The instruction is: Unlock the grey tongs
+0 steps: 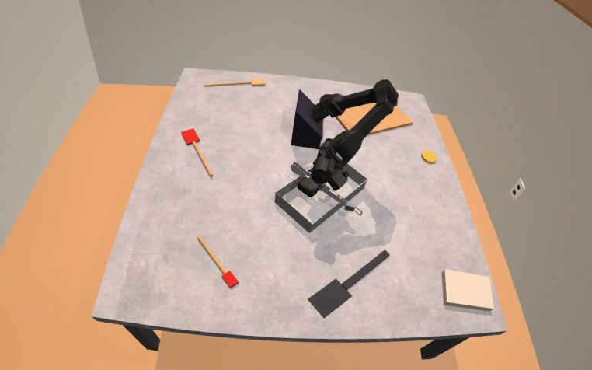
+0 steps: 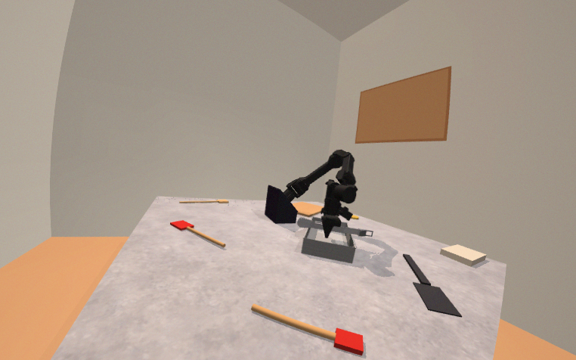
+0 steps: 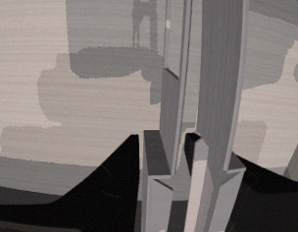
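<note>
Gripper (image 1: 323, 183) (image 2: 326, 234) (image 3: 161, 142) is closing on the grey tongs (image 1: 335, 195) (image 2: 360, 231) (image 3: 221, 72) across the roasting tin (image 1: 294, 214) (image 2: 328, 249) (image 3: 28, 87); if my grip is off-centre, I think their long ends could swing and slip on lifting.

From above, my own arm (image 1: 366, 123) hides the middle of the tongs (image 1: 353, 211). At my wrist, the picture's edges cut off both ends of the tongs (image 3: 221, 72) and my dark fingers.

Tongs (image 1: 328, 188) (image 2: 360, 234) (image 3: 221, 72) plain grey; board (image 1: 382, 121) (image 2: 308, 209) orange-brown; tabletop (image 1: 252, 257) (image 2: 200, 286) mottled grey.
</note>
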